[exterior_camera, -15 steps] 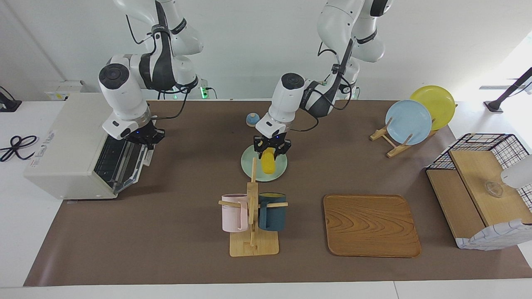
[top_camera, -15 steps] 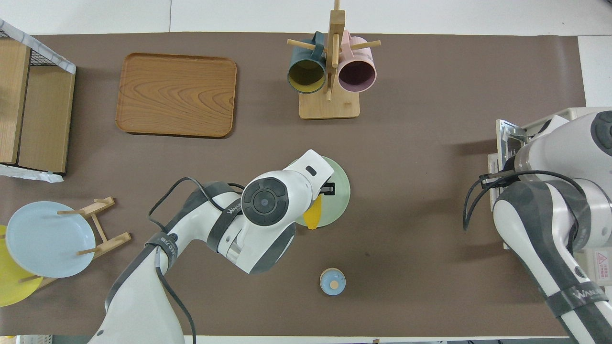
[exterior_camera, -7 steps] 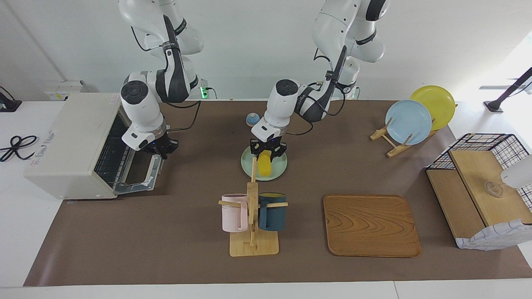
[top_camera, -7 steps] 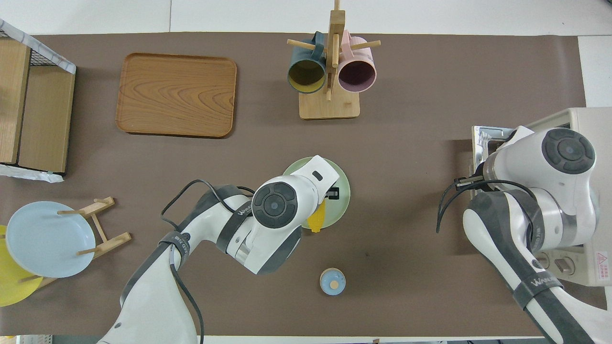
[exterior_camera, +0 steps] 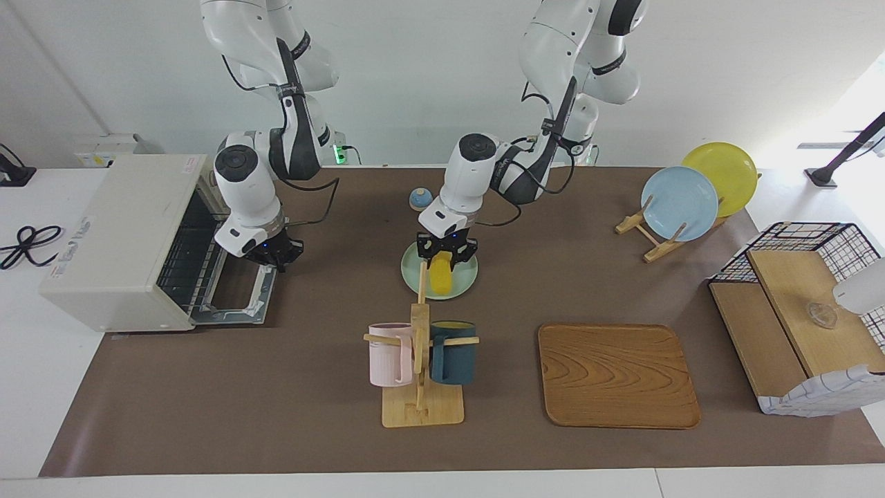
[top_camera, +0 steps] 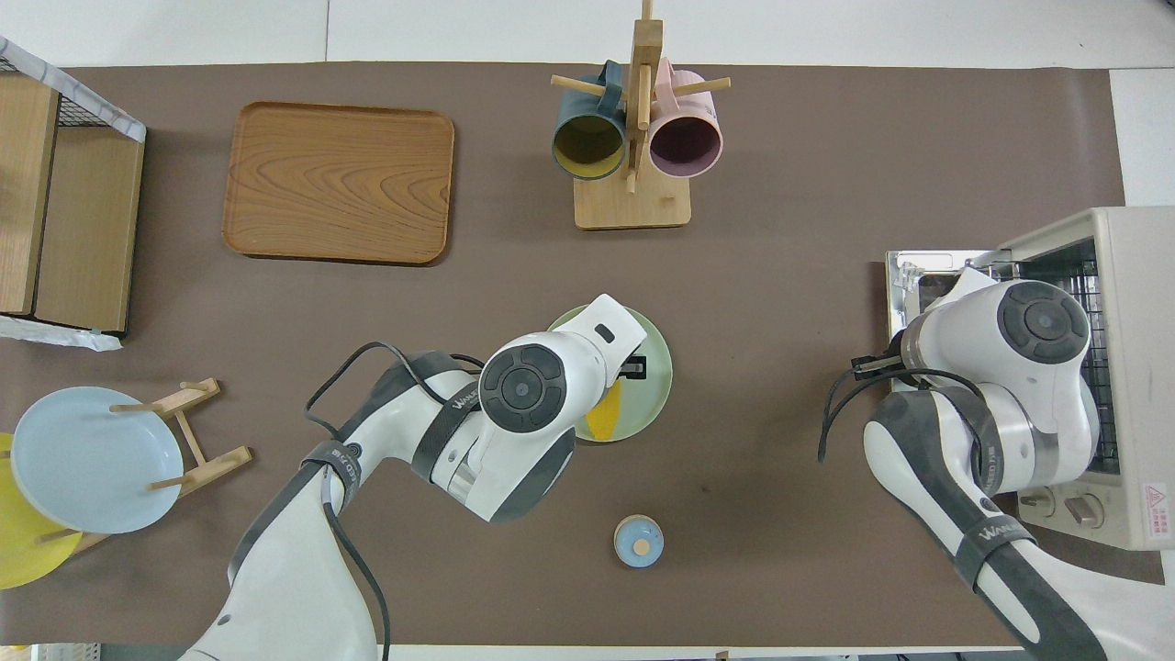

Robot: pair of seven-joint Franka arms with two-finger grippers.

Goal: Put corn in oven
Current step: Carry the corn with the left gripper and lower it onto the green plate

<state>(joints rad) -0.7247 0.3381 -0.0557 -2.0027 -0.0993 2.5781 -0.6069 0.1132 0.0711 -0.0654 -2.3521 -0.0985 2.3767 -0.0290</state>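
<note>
The yellow corn (exterior_camera: 440,278) (top_camera: 606,418) lies on a pale green plate (exterior_camera: 464,282) (top_camera: 654,386) at mid-table. My left gripper (exterior_camera: 446,254) is down at the corn; in the overhead view its hand covers the end that is farther from the robots. The off-white oven (exterior_camera: 117,235) (top_camera: 1134,275) stands at the right arm's end of the table. Its door (exterior_camera: 231,294) (top_camera: 918,271) is folded down flat and the wire rack shows inside. My right gripper (exterior_camera: 275,254) is shut and empty at the door's free edge.
A wooden mug rack (exterior_camera: 420,360) with a pink and a dark blue mug stands farther from the robots than the plate. A wooden tray (exterior_camera: 617,375), a rack of plates (exterior_camera: 681,204), a wire-and-wood basket (exterior_camera: 802,325) and a small blue pot (exterior_camera: 420,198) are also here.
My right gripper swung the oven door from partly open down to flat. My left gripper lowered the tilted corn until it lies on the green plate.
</note>
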